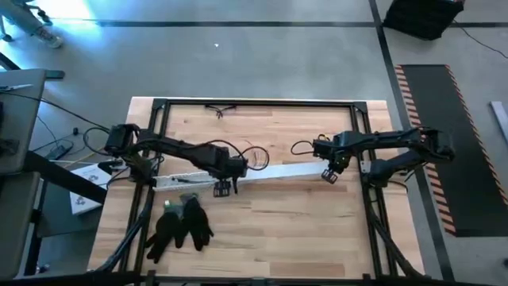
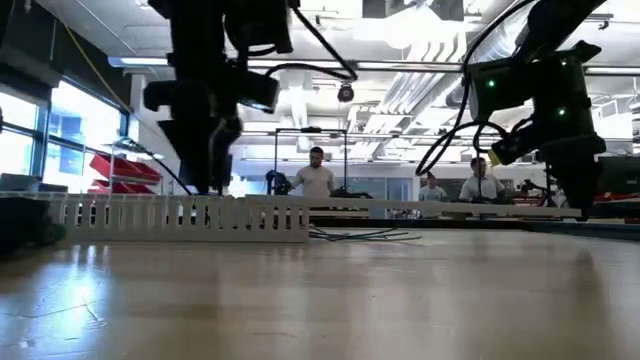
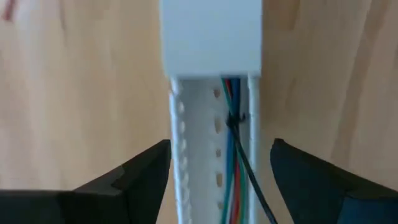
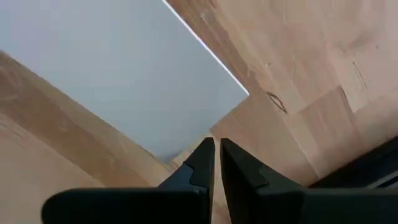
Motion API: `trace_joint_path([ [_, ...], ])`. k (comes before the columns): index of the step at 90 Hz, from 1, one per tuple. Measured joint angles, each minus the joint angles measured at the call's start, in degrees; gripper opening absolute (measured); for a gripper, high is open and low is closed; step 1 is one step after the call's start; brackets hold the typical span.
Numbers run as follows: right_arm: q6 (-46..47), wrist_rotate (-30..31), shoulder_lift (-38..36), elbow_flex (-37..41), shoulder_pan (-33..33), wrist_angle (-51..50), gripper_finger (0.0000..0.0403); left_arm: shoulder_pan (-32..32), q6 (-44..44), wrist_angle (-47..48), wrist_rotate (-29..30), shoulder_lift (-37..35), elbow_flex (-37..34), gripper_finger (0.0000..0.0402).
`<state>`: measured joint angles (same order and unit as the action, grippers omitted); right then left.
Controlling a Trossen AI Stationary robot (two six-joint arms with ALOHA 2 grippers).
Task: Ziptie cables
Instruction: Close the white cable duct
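A long white slotted channel (image 1: 270,173) lies across the middle of the table. The cables (image 3: 235,171), thin blue, red and green wires, run inside the channel, and a thin black tie (image 3: 235,118) goes around them. A white lid (image 3: 211,31) covers the channel beyond that point. My left gripper (image 3: 221,146) hangs open over the uncovered part (image 1: 222,189), one finger on each side of the channel, touching nothing. My right gripper (image 4: 217,144) is shut at the channel's right end (image 1: 329,175). My right gripper's shut fingertips (image 4: 208,152) point down at the right end of the white lid (image 4: 124,74). I cannot tell whether they touch it.
A pair of black gloves (image 1: 182,225) lies near the front left. Thin loose wires (image 1: 252,151) curl on the wood behind the channel (image 2: 370,236). A black frame (image 1: 262,102) borders the table. People stand in the room beyond the far edge.
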<state>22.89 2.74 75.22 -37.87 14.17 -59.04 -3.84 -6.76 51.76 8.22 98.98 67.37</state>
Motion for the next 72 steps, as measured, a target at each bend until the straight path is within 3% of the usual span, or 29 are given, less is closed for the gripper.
trace_joint_path([
  [46,0.0,-1.2,-0.3,0.0,0.0,0.2,0.0011,0.7,0.9,-8.6,2.3,0.1,-5.5,0.0255],
  [72,-0.2,-2.3,-0.8,0.0,0.0,0.2,0.0011,-1.0,0.8,-3.4,7.6,0.2,-2.2,0.0255],
])
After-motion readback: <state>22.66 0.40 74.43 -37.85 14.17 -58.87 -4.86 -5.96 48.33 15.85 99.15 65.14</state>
